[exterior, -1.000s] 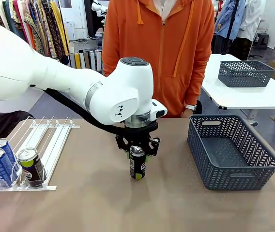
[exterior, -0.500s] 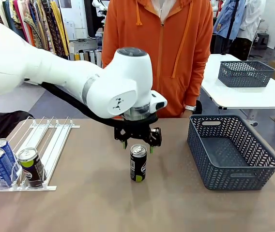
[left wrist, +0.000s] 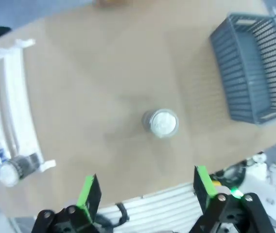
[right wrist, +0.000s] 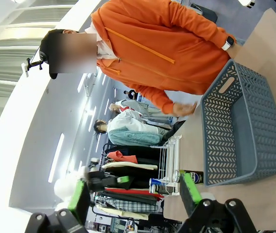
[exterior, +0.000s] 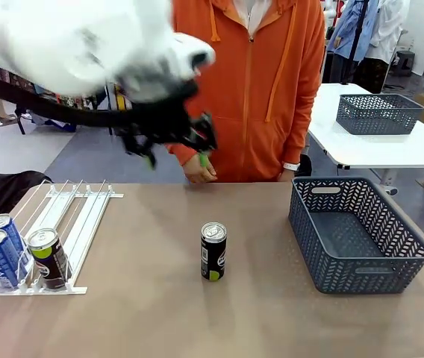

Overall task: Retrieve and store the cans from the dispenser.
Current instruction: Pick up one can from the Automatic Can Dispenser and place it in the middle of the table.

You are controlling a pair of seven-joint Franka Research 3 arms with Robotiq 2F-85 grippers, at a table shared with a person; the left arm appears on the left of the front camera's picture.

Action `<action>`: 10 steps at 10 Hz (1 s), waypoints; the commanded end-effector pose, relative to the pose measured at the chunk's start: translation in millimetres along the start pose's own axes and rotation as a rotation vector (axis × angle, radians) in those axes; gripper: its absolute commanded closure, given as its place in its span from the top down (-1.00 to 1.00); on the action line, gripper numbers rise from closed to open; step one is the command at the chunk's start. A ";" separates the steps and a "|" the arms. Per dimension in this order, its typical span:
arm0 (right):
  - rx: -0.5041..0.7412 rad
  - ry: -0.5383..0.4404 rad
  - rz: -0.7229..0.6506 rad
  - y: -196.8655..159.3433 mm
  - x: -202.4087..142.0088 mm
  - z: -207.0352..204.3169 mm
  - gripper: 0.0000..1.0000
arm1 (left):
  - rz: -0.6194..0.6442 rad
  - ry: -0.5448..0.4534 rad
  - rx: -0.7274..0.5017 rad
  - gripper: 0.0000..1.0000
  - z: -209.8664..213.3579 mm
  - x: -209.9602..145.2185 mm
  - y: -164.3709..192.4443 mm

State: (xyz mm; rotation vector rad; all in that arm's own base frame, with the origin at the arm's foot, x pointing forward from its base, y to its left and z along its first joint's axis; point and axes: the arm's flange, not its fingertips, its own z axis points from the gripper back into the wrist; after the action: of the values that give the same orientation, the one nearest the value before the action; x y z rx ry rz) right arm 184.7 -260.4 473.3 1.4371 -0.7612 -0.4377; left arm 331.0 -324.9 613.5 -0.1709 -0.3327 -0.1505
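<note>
Left gripper (exterior: 176,153) hangs high, jaws spread wide and empty, and the black can (exterior: 213,252) stands upright on the table (exterior: 145,313) well below it, basket (exterior: 357,231) off to one side, dispenser (exterior: 55,224) to the other. The danger, I'd say: that can is tall and unsupported, so a low sweep or off-centre pinch could topple it and send it rolling.

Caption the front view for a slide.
Open left pincer hovers high over a black can standing mid-table, grey basket at picture right.
</note>
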 end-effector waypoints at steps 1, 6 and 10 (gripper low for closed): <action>0.017 -0.011 0.010 4.1 3.0 -1.1 1.00 | 0.071 0.029 -0.130 1.00 36.7 -10.2 102.7; 0.017 -0.011 0.010 4.1 3.0 -1.1 1.00 | 0.374 -0.018 -0.986 1.00 42.1 -92.5 389.4; 0.017 -0.011 0.010 4.1 3.0 -1.1 1.00 | 0.441 -0.097 -1.110 1.00 20.3 -129.9 432.7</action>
State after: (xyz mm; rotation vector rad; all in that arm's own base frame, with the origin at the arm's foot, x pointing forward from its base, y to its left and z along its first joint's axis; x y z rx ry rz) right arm 184.3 -260.6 473.3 1.4367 -0.7619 -0.4390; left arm 287.3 119.3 489.5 -1.4206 -0.2448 0.1878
